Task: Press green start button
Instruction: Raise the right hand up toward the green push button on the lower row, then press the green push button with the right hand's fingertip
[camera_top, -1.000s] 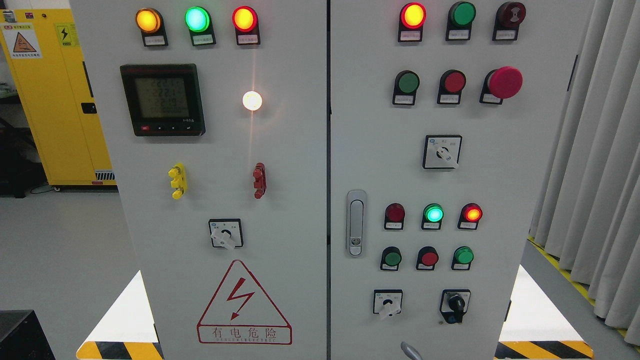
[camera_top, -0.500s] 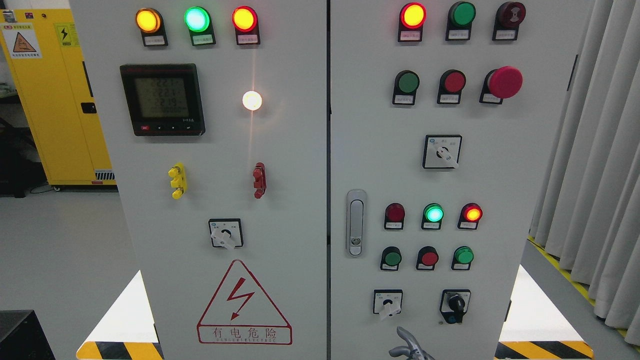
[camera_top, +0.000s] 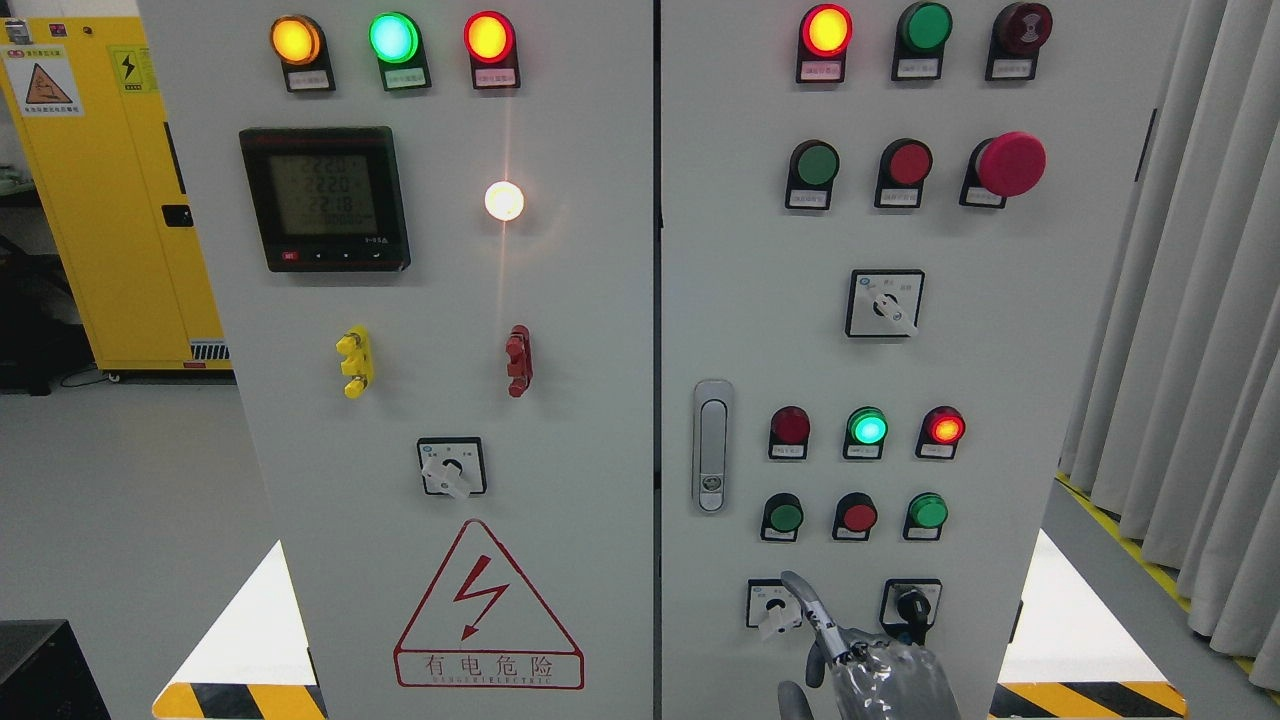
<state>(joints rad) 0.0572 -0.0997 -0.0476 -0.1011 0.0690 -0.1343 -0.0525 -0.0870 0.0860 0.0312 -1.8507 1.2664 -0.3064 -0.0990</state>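
Observation:
The grey control cabinet (camera_top: 600, 300) fills the head view. On its right door, a low row holds a green push button (camera_top: 785, 517), a red push button (camera_top: 858, 517) and a second green push button (camera_top: 928, 512). Another green button (camera_top: 817, 163) sits in the upper row. My right hand (camera_top: 875, 675) rises from the bottom edge, right of the middle. Its index finger (camera_top: 812, 605) points up and left, and the other fingers look curled. The fingertip lies over a white selector switch (camera_top: 774, 605), just below the left green button and apart from it. It holds nothing.
A black key switch (camera_top: 910, 607) is right beside the hand. A red mushroom stop button (camera_top: 1010, 164) sticks out at the upper right. A door latch (camera_top: 712, 445) is left of the buttons. Grey curtains (camera_top: 1180, 350) hang at the right, and a yellow cabinet (camera_top: 110, 200) stands at the left.
My right hand has risen from the bottom edge. Only a fingertip showed a second ago; now the palm is in view and the index finger reaches the white selector switch.

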